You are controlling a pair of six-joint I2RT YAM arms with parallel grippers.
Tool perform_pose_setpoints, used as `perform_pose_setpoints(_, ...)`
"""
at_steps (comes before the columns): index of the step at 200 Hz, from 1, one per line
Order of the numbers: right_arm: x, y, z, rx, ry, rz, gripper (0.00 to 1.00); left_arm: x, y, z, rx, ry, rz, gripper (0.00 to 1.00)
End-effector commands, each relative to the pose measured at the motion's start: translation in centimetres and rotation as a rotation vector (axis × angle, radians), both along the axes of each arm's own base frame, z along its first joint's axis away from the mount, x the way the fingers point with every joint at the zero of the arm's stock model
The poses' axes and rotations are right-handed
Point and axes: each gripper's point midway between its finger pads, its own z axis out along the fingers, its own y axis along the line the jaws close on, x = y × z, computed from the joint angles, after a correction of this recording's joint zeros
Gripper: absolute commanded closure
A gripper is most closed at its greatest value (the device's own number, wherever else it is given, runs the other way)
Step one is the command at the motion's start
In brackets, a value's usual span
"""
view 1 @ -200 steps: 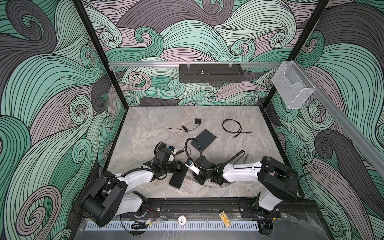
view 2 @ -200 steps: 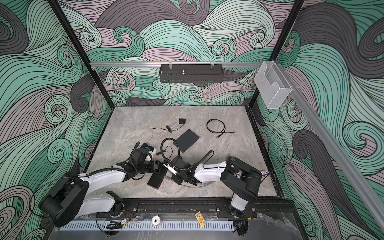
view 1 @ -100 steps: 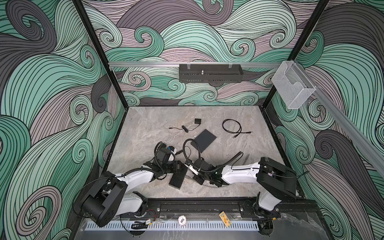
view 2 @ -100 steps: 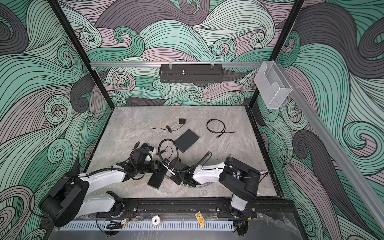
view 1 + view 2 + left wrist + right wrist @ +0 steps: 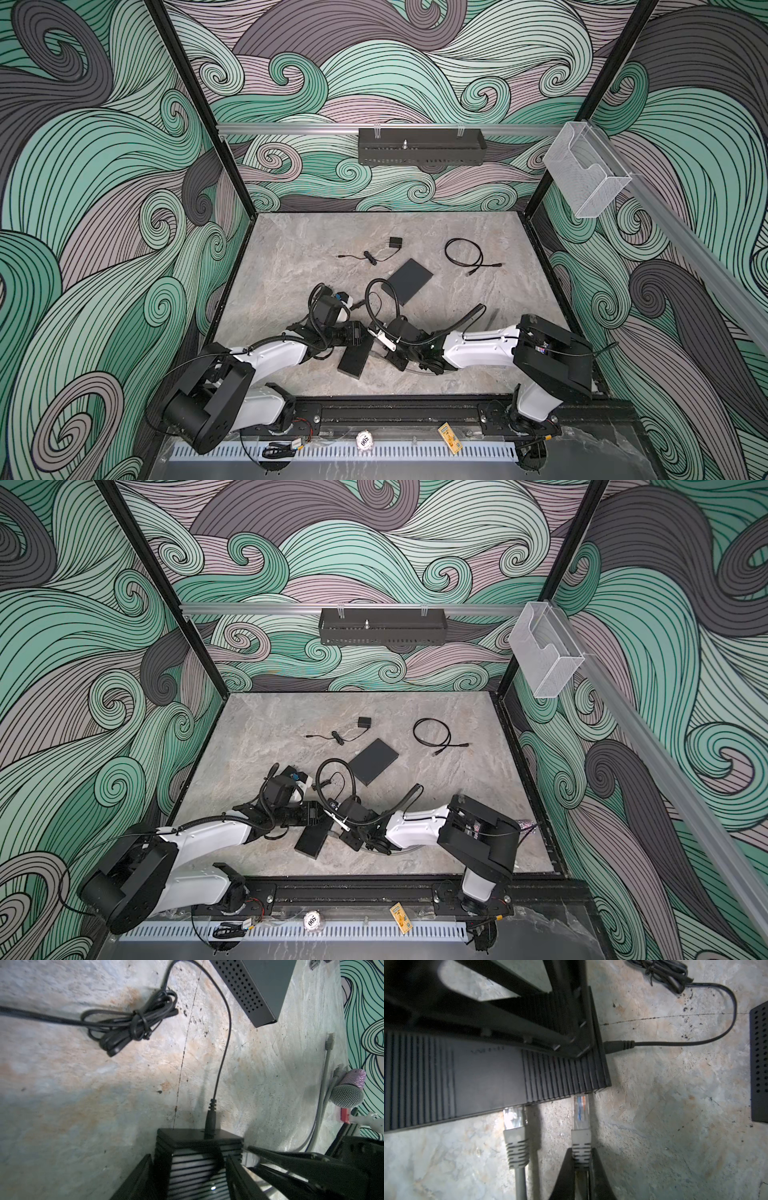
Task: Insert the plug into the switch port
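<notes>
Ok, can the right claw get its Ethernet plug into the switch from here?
Probably yes. The right claw grips the Ethernet plug, tip at the port edge of the switch, nothing between; the neighbouring grey plug sits apart, and the left claw clamps the switch.

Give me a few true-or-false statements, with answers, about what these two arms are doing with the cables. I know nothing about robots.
1. The right gripper pinches a grey plug. True.
2. That plug is fully seated in the switch. False: most of its clear tip shows outside.
3. A second grey plug sits beside it at the switch. True.
4. The left gripper is empty. False: its jaws clamp the switch.
5. The power cable at the switch's end is white. False: it is black.
</notes>
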Motion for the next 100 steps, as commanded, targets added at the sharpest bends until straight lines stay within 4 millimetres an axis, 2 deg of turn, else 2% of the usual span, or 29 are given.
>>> perform_pose_setpoints(1,0.1,1.5,1.1,0.055,-0.016,0.015,1.0,-0.7,0.1,-0.6,0.0,0.039,-0.006,0.42)
perform_pose_setpoints(65,1.5,1.7,1.6,0.036,-0.051,-0.045,1.0,-1.0,-0.7,-0.7,-0.032,0.056,-0.047,0.45)
perform_pose_setpoints(100,1.5,1.7,1.6,0.036,-0.052,-0.045,1.0,-1.0,-1.2,-0.8,-0.057,0.063,-0.063,0.46)
